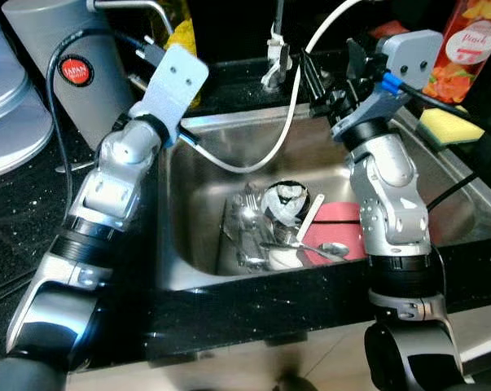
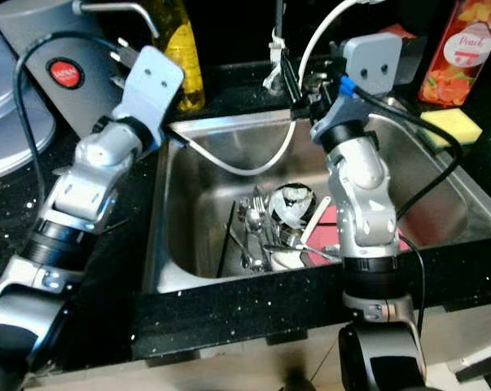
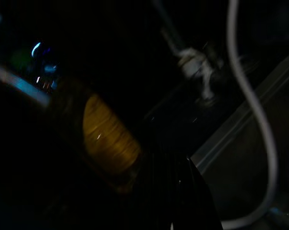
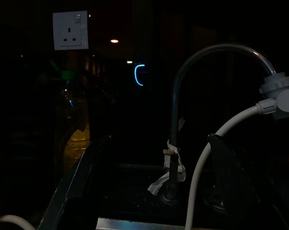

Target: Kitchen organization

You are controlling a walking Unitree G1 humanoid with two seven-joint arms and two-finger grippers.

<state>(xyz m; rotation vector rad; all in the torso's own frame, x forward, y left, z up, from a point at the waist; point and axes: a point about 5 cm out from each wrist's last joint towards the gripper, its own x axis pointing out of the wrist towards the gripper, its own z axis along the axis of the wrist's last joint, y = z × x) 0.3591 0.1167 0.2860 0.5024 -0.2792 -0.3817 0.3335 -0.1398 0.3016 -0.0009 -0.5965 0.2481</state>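
Observation:
A steel sink (image 1: 198,204) holds a shiny bowl (image 1: 284,202), a pink plate (image 1: 344,221), a spoon (image 1: 328,248) and several pieces of cutlery (image 1: 247,230). My right gripper (image 1: 314,81) is raised at the sink's back rim. In the right wrist view its fingers (image 4: 72,191) stand open on either side of the faucet (image 4: 173,139), apart from it. A white hose (image 1: 287,122) droops from the faucet into the sink. My left gripper (image 2: 119,57) is held up at the back left corner, pointing at a yellow bottle (image 2: 180,57).
A grey appliance (image 1: 74,69) with a red sticker stands on the black counter at the left. A yellow sponge (image 1: 449,126) and a peach carton (image 1: 466,45) sit to the right of the sink. A wall socket (image 4: 70,30) is behind the faucet.

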